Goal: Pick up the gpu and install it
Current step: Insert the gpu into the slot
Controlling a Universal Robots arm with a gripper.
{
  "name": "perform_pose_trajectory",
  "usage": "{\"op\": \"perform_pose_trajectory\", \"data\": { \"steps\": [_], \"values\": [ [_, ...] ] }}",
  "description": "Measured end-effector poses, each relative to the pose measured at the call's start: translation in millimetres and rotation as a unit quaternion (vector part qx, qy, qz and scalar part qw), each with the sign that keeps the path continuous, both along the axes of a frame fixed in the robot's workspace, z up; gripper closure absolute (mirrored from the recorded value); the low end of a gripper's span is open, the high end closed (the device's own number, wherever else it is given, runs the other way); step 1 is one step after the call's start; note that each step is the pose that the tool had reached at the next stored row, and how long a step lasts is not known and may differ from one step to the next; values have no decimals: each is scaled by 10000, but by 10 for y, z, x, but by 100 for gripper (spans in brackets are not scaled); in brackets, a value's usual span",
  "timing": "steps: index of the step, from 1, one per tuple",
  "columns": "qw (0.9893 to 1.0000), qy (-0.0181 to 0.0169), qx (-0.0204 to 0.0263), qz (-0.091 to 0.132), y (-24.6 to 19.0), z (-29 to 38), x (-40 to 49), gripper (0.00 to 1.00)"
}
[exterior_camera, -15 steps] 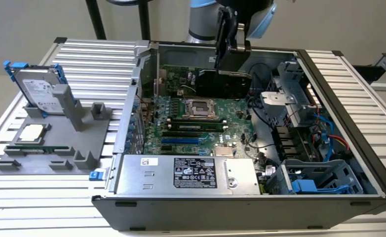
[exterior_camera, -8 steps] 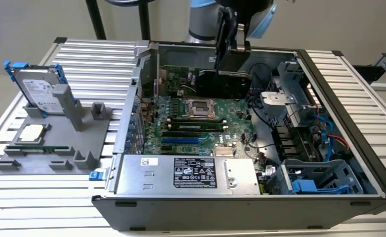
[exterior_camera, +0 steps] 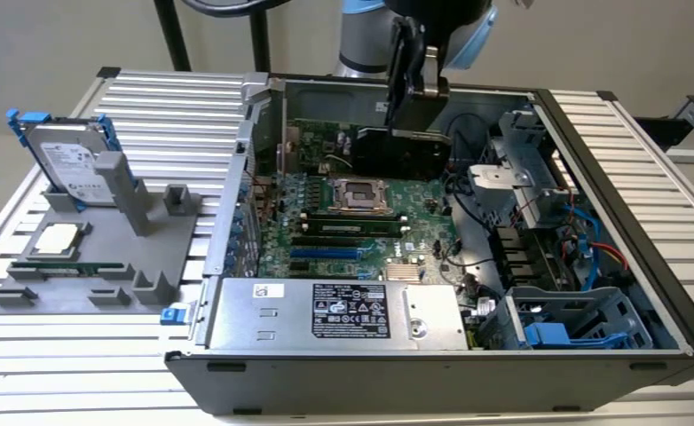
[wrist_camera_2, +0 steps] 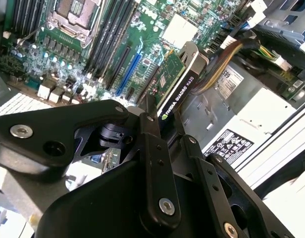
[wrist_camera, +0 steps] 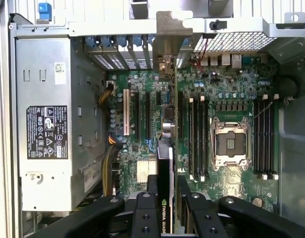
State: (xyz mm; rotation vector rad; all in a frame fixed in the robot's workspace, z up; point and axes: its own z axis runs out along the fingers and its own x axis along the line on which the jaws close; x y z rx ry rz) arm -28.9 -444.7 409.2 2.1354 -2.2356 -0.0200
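Note:
My gripper point(exterior_camera: 416, 89) is shut on the gpu point(exterior_camera: 397, 151), a black-faced card that hangs inside the open computer case, above the green motherboard point(exterior_camera: 347, 213). In the second wrist view the gpu point(wrist_camera_2: 178, 87) shows its green board and black edge between my black fingers point(wrist_camera_2: 155, 144), with the blue slot point(wrist_camera_2: 127, 74) beyond it. In the first wrist view the gpu point(wrist_camera: 165, 166) is seen edge-on, running out from my gripper point(wrist_camera: 166, 210) over the expansion slots point(wrist_camera: 152, 119). Its silver bracket point(wrist_camera: 167, 44) is by the case's rear slot openings.
A silver power supply point(exterior_camera: 335, 311) fills the case's near side, with yellow cables point(wrist_camera_2: 227, 64) beside it. A drive cage with blue clips point(exterior_camera: 560, 333) stands at the exterior view's right. Outside the case, a grey fixture point(exterior_camera: 98, 266) holds a blue-framed hard drive point(exterior_camera: 69, 160) and a processor point(exterior_camera: 57, 240).

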Motion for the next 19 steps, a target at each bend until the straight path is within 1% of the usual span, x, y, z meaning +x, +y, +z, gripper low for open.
{"op": "perform_pose_trajectory", "data": {
  "steps": [19],
  "values": [
    [10000,-1,1,-75,0,-51,1,100]
  ]
}}
